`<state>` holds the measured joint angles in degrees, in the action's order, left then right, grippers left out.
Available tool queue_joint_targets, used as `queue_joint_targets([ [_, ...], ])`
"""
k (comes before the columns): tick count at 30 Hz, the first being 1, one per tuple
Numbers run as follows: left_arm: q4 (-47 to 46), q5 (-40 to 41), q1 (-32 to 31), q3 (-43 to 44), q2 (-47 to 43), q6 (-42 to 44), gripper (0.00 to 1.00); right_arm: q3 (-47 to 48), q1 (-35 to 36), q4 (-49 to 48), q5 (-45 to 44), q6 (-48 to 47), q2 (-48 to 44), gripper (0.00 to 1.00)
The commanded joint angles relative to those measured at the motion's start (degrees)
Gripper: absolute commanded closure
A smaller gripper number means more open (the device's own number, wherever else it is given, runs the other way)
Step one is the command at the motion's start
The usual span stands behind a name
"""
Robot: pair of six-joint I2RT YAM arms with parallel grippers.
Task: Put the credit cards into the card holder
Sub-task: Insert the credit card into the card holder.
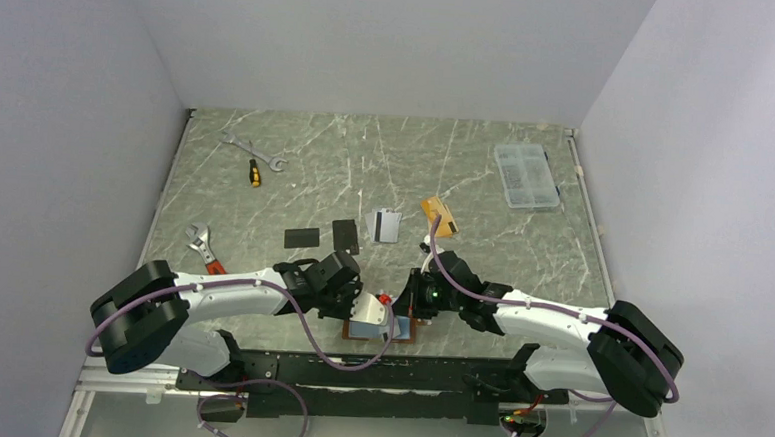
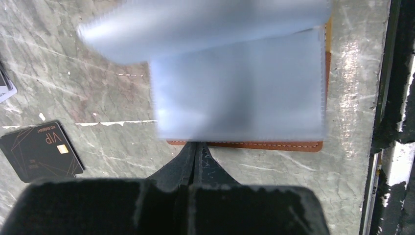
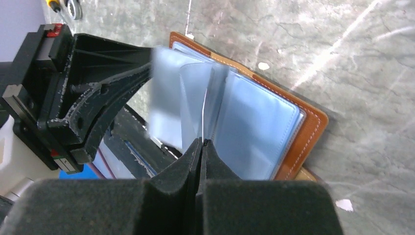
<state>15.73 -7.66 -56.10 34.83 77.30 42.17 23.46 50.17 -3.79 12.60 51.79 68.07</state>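
The card holder point(image 1: 370, 327) lies open at the near table edge, tan leather point(image 3: 307, 131) outside, light blue-grey sleeves point(image 2: 240, 93) fanned up. My left gripper point(image 2: 196, 145) is shut on one sleeve's edge; its black fingers point(image 3: 112, 73) show in the right wrist view. My right gripper point(image 3: 202, 141) is shut on another thin sleeve held upright. The credit cards lie farther back: two black ones point(image 1: 301, 237) point(image 1: 345, 235), a silver-grey one point(image 1: 386, 225) and an orange one point(image 1: 440, 216). A black VIP card point(image 2: 41, 152) shows in the left wrist view.
A clear compartment box point(image 1: 526, 174) stands at the back right. A wrench point(image 1: 252, 149), a yellow-handled screwdriver point(image 1: 255, 173) and an adjustable wrench point(image 1: 202, 246) lie on the left. White walls close in the marble table point(image 1: 522, 256) on three sides.
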Motion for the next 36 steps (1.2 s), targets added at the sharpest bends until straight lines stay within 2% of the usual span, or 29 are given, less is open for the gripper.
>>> queue_joint_targets([
  [1,-2.4,-0.7,0.1,-2.4,-1.8,-1.5,1.0,1.8,-0.1,-7.0,2.1,0.1,2.0,1.0],
  [13,-1.1,-0.2,1.9,-2.0,-3.6,0.1,1.0,0.1,-0.2,1.4,-4.6,0.3,-4.0,1.0],
  [20,7.3,-0.4,5.1,1.8,-6.5,3.4,1.0,-0.6,-2.5,-2.9,-1.4,0.9,-2.6,1.0],
  [23,12.2,-3.6,5.2,5.2,-6.9,4.0,1.0,-0.8,-2.9,-6.1,-2.1,1.7,-1.2,1.0],
  [26,14.4,-6.8,3.2,6.7,-5.8,3.9,1.0,-1.7,-3.0,-10.1,-3.7,3.3,0.1,1.0],
  [30,15.2,-8.9,-1.2,5.7,-3.7,7.8,1.0,-2.6,-3.1,-13.5,-4.4,4.8,2.4,1.0],
  [36,11.9,-5.8,-6.1,3.1,-0.1,13.0,1.0,-4.1,-3.0,-15.3,-6.2,6.2,2.9,1.0],
])
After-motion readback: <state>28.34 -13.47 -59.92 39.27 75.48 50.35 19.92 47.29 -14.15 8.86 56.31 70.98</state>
